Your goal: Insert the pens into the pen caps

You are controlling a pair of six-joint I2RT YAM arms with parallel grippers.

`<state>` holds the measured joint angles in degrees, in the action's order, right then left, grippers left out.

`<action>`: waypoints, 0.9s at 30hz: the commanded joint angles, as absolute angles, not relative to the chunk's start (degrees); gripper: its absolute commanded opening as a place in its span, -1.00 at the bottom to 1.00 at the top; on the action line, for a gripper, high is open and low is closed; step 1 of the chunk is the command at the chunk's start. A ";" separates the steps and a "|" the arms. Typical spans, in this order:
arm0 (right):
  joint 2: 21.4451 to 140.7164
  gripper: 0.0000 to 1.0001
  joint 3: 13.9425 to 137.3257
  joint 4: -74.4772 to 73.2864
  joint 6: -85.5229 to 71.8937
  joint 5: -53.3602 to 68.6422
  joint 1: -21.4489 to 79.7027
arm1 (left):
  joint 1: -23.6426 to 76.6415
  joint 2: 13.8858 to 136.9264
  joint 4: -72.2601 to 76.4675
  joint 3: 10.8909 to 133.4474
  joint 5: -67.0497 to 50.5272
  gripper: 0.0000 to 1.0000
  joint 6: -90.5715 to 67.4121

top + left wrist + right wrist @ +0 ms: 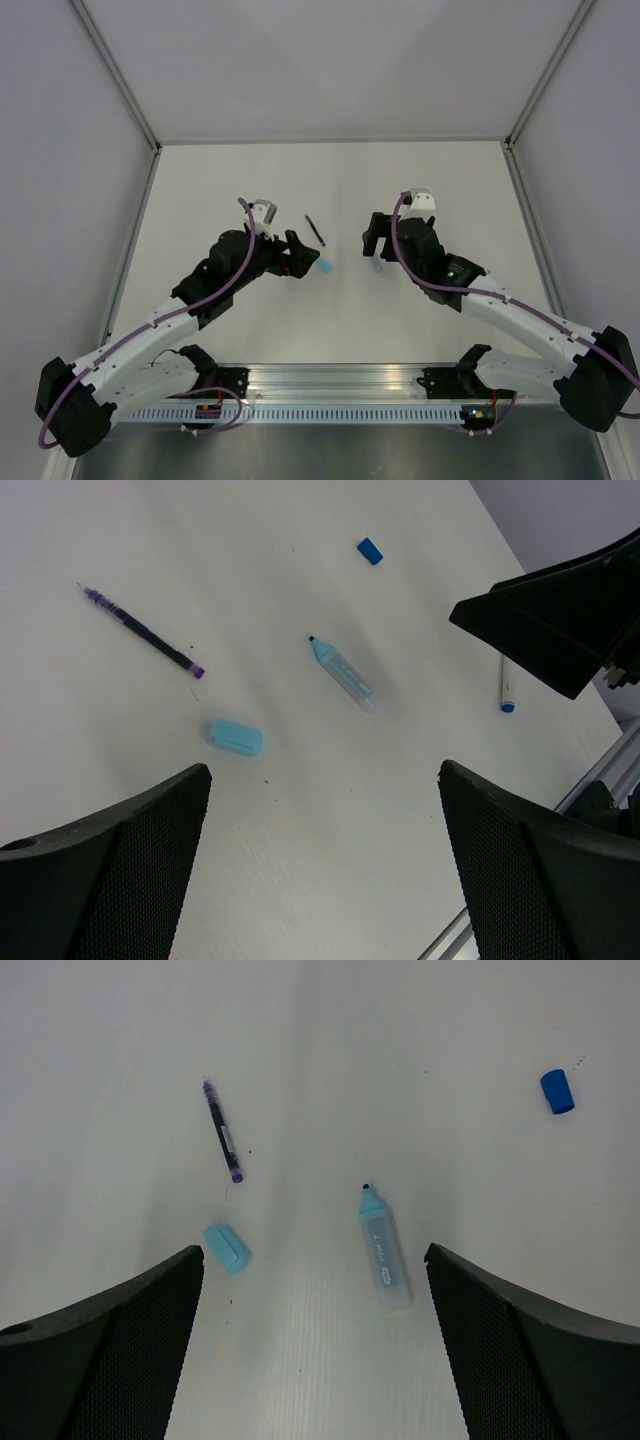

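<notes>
A slim black pen (pixel 316 230) lies on the table between both grippers; it also shows in the left wrist view (pixel 140 632) and the right wrist view (pixel 222 1132). A sky-blue pen cap (pixel 326 266) (pixel 236 737) (pixel 227 1248) lies near it. A dark blue pen cap (pixel 369 550) (pixel 557 1091) lies farther off. A white-barrel pen (pixel 507 685) shows partly behind the right gripper. An uncapped pale-blue highlighter (pixel 345 675) (pixel 385 1250) lies by the sky-blue cap. My left gripper (pixel 305 255) (pixel 322 780) and right gripper (pixel 372 238) (pixel 312 1255) are open, empty, above the table.
The white table (pixel 330 320) is fenced by an aluminium frame with grey walls at the back and sides. A metal rail (pixel 330 385) runs along the near edge by the arm bases. The right gripper's black body (pixel 560 610) juts into the left wrist view.
</notes>
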<state>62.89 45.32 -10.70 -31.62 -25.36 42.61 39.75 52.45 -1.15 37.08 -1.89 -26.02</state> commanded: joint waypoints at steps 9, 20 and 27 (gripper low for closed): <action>71.18 0.85 52.37 -14.91 -21.45 -28.56 42.45 | 39.90 48.96 -3.61 35.25 13.26 0.98 -28.47; 87.88 0.39 62.21 -25.58 -24.44 -16.28 31.82 | 39.90 42.89 -2.55 31.64 18.36 0.98 -30.06; 98.24 0.21 74.16 -25.39 -20.74 -4.49 32.25 | 39.90 37.89 -4.66 29.97 25.13 0.98 -31.46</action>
